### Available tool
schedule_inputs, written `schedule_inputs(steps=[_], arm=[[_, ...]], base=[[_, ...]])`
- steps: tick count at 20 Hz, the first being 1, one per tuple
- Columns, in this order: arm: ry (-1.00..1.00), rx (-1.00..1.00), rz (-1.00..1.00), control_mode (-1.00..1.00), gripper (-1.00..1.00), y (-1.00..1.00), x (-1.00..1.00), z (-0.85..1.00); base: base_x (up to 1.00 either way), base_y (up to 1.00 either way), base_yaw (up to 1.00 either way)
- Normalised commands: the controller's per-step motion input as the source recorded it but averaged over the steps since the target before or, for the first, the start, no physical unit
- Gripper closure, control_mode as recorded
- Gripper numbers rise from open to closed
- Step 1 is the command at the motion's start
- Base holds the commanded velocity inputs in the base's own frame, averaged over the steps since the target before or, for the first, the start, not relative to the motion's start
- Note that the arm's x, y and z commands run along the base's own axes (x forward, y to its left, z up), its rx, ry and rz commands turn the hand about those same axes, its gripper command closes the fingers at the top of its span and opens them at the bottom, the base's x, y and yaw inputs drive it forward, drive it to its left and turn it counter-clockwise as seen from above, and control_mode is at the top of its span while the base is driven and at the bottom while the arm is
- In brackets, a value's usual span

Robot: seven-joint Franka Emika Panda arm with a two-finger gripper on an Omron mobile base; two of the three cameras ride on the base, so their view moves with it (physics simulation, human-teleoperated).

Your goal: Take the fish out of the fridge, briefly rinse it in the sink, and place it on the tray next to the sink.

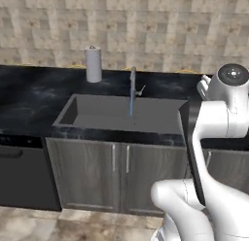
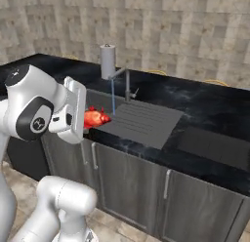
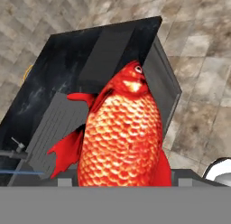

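Left to right: the hand (image 2: 84, 120) pinches the fish (image 2: 96, 118) at its tail end, head pointing outward, held in the air at the front edge of the sink (image 2: 141, 120), beside the running faucet (image 2: 122, 81). Judged light, fairly stiff and slippery-scaled; a grip across the thick mid-body (image 3: 122, 142) would likely slip less. A dark tray (image 2: 215, 146) lies on the desk (image 2: 205, 107), right of the drainboard.

The bright red scaly fish (image 2: 96, 118) hangs in the air just above the front edge of the dark grey rectangular sink (image 1: 121, 114), head pointing toward the ribbed drainboard (image 2: 141, 121). A thin blue stream falls from the grey angular faucet (image 1: 132, 87).
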Motion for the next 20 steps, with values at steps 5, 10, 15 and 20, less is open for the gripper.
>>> schedule_inputs(steps=[5, 10, 15, 20], arm=[[0.0, 0.0, 0.0, 1.0, 1.0, 0.0, 0.0, 0.0], [0.0, 0.0, 0.0, 1.0, 1.0, 0.0, 0.0, 0.0], [0.0, 0.0, 0.0, 1.0, 1.0, 0.0, 0.0, 0.0], [0.0, 0.0, 0.0, 1.0, 1.0, 0.0, 0.0, 0.0]], base=[[0.56, 1.0, -0.53], [0.28, 0.71, -0.38], [0.09, 0.0, -0.03], [0.57, -0.3, 0.0]])
